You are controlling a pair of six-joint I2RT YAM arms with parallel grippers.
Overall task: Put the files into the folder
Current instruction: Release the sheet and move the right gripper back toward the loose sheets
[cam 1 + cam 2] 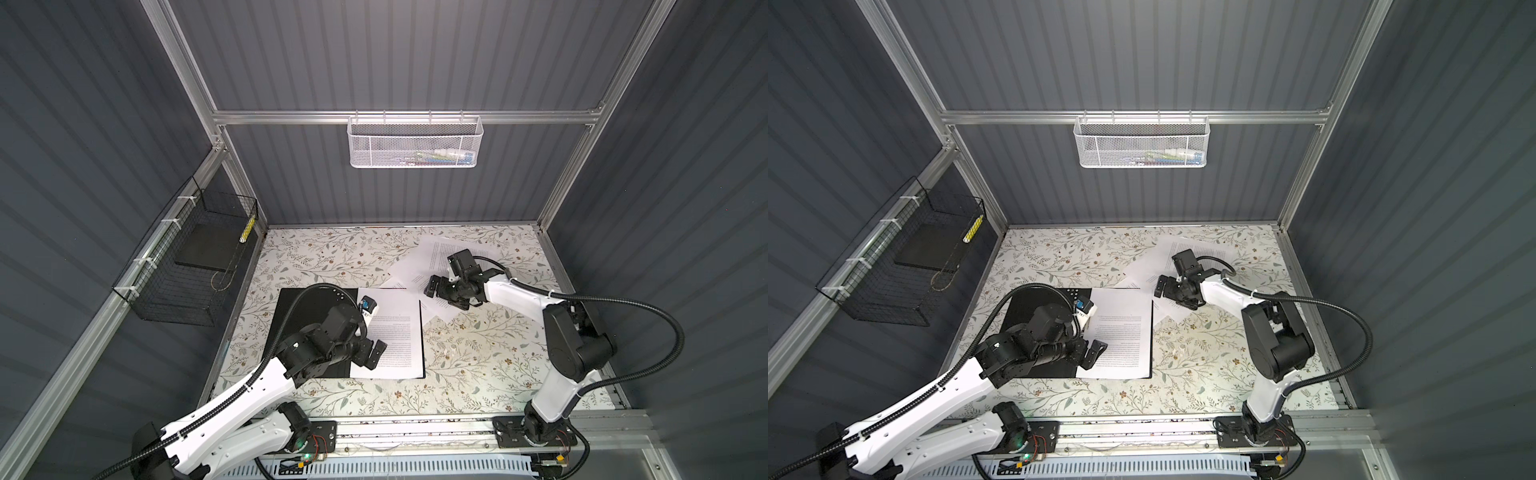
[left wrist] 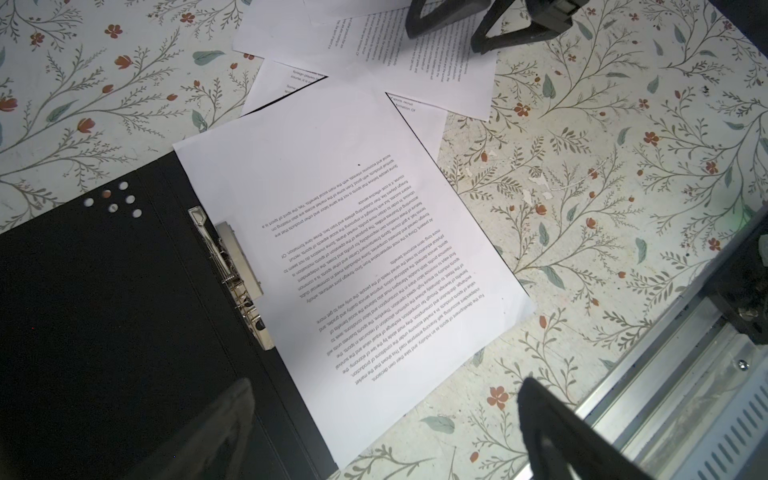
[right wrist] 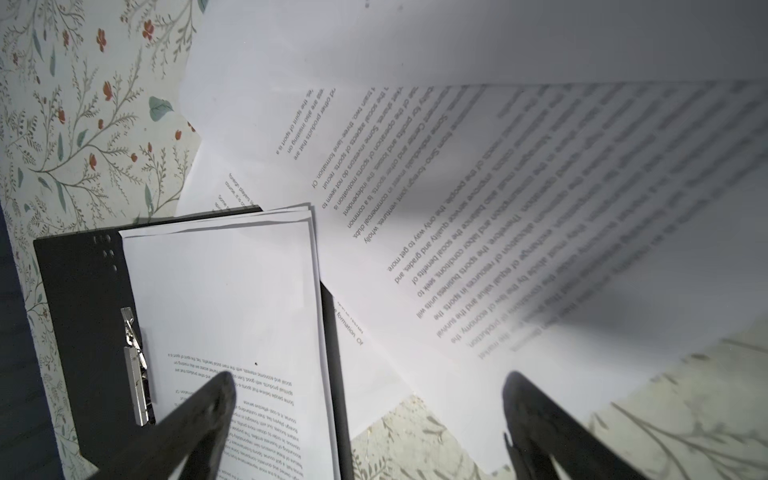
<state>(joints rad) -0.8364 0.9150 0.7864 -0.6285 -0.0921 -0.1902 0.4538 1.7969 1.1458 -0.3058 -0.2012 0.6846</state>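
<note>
1. The floral table (image 1: pixel 478 353) fills the floor of the cell in both top views.
2. The loose files (image 1: pixel 411 266), white printed sheets, lie fanned and overlapping on the far right of the table. At least one runs under the folder's edge.
3. The folder (image 2: pixel 104 311) lies open and flat left of the table's centre, black inside up.
4. A stack of filed sheets (image 1: pixel 395 311) rests on the folder's right half, roughly squared.
5. My right gripper (image 3: pixel 370 382) hovers low over the loose files, jaws spread wide and holding nothing.
6. My left gripper (image 2: pixel 380 390) hangs over the near edge of the stack, jaws likewise spread and empty.
7. The metal clip (image 2: pixel 237 266) sits along the folder's spine, just beside the stack.

My judgement: the next sheet is the step in hand. I should pinch only the topmost sheet at a free corner, lift it clear of its neighbours, and lay it square on the stack while my left gripper steadies the folder.
</note>
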